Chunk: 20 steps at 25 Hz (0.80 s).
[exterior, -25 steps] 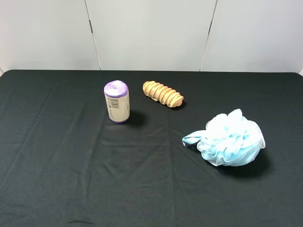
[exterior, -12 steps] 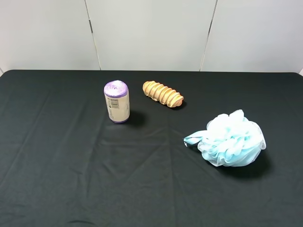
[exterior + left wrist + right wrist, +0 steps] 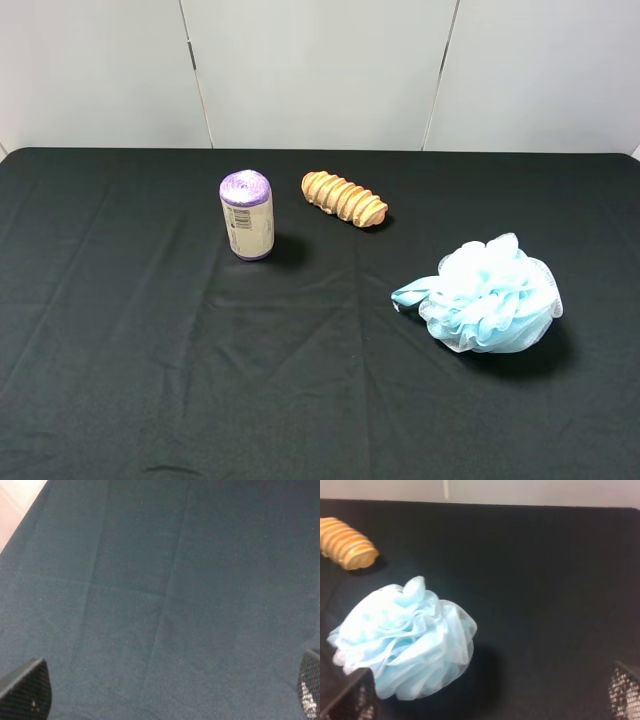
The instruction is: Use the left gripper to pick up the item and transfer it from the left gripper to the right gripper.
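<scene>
I am holding my left gripper [image 3: 172, 692] spread wide over bare black cloth [image 3: 120, 350], gripping nothing. My right gripper [image 3: 492, 695] is also standing wide apart and empty, hanging high above the table, still well away from the item [image 3: 405, 640]. The item [image 3: 490, 295] is lying on the cloth near its right edge, well apart from the purple-topped roll [image 3: 247, 215] and the ridged wooden piece [image 3: 345, 198] toward the back edge.

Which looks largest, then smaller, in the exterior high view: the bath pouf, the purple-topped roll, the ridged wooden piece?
1. Bath pouf, clearly largest, though nearest the camera.
2. Purple-topped roll and ridged wooden piece: too alike to rank.
</scene>
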Motion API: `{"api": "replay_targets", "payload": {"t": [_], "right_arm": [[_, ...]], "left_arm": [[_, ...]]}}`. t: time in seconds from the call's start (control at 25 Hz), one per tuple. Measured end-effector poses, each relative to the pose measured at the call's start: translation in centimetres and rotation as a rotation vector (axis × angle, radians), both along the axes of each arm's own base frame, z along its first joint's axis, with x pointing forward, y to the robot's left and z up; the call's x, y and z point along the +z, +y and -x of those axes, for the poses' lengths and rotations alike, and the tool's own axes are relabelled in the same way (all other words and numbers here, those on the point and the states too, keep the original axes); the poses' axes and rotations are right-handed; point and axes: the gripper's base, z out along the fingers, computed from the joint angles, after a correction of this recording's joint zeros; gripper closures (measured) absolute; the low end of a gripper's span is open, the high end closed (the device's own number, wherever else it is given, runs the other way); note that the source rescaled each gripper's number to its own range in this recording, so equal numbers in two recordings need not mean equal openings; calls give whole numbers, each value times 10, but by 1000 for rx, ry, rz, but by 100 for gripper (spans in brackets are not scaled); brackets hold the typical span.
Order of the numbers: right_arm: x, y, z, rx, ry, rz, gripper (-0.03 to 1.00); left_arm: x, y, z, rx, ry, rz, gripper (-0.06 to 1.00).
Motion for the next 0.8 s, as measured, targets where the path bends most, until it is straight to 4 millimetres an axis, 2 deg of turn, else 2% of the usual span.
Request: {"api": "replay_targets", "payload": {"t": [0.8], "right_arm": [[0,0,0,-4,-3,-3,-3]], "left_arm": [[0,0,0,0,0,0,-4]]}}
